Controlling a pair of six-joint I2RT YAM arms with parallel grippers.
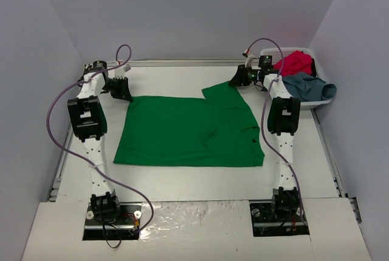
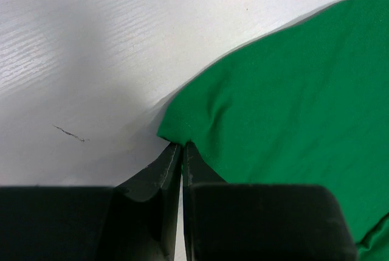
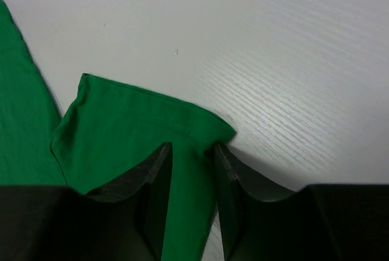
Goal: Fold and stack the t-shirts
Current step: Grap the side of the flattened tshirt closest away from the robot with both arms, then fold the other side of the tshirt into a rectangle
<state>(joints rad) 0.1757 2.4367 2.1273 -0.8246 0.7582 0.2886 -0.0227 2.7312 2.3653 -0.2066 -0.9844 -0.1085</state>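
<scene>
1. Grey walls closed in a white table [image 1: 182, 182], with two arms reaching out from its near edge.
2. Far left, the left gripper [image 1: 121, 88] sat low at the far-left corner of the green shirt [image 1: 182, 130]. Its jaws were pressed together. The wrist view showed the cloth's corner puckering into the tips, so I judged it had the hem pinched.
3. Across the middle, the green shirt lay spread nearly flat, with a few creases toward its right side. I took it to be laid out for further folding.
4. Further right, the right gripper [image 1: 238, 78] was down on the sleeve [image 3: 140, 115], which stuck out toward the back. Its jaws stood part open, one finger on either side of a strip of sleeve cloth, not clamped on it.
5. Both grippers were at the far edge. I reckoned matching holds there would let the arms lift that edge together and carry it toward the near fold.
6. Far right, the basket [image 1: 265, 52] held the red shirt [image 1: 295, 63], and the grey-blue shirt [image 1: 307, 86] was draped over its front rim. Only the green shirt's near side, with its sleeve, was folded in, and nothing was stacked yet.
</scene>
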